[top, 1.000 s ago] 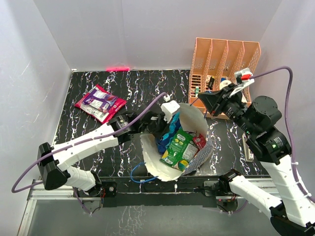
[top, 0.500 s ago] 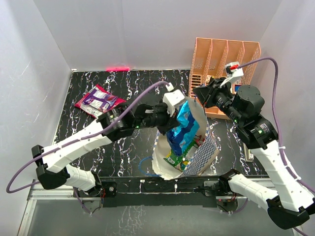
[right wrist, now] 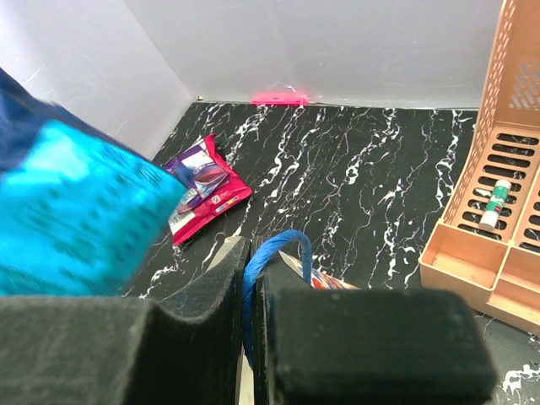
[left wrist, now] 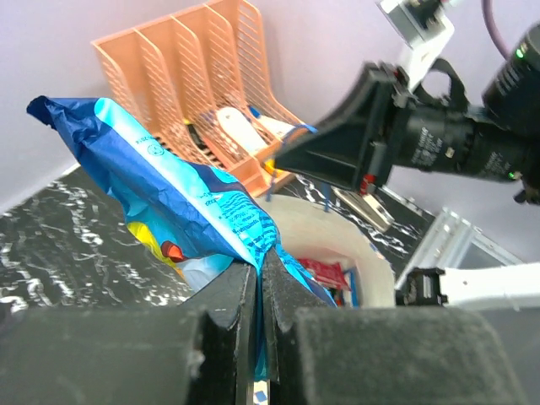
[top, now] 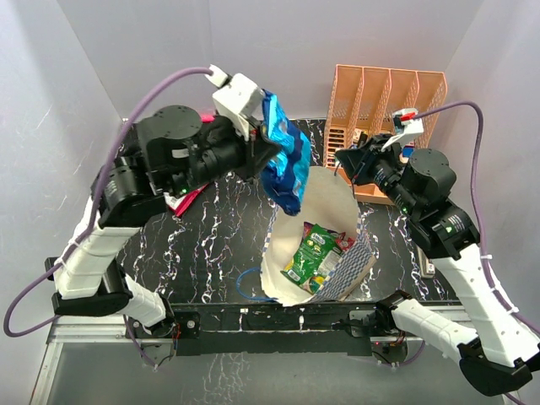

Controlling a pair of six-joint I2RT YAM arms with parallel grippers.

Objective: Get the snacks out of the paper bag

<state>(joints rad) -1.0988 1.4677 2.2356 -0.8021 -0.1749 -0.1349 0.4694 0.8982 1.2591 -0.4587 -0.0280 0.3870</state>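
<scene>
Left gripper (left wrist: 260,274), jaws pressed together, pinches a blue snack packet (top: 283,156) aloft at upper centre. Right gripper (right wrist: 250,253) clamps the blue cord handle (right wrist: 283,235) of the paper bag (top: 329,190), lower centre, with a green packet (top: 314,253) inside.

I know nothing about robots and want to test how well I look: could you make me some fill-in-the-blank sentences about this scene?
The left hand is shut on a crinkly ____ foil snack packet, held above the blue-and-white checkered paper bag.
The right hand pinches the bag's thin ____ cord handle.
Inside the bag, the topmost foil packet is ____.
The magenta-and-silver foil packet lies ____ the bag, on the black marbled table.
Missing words: blue; blue; green; outside.
</scene>
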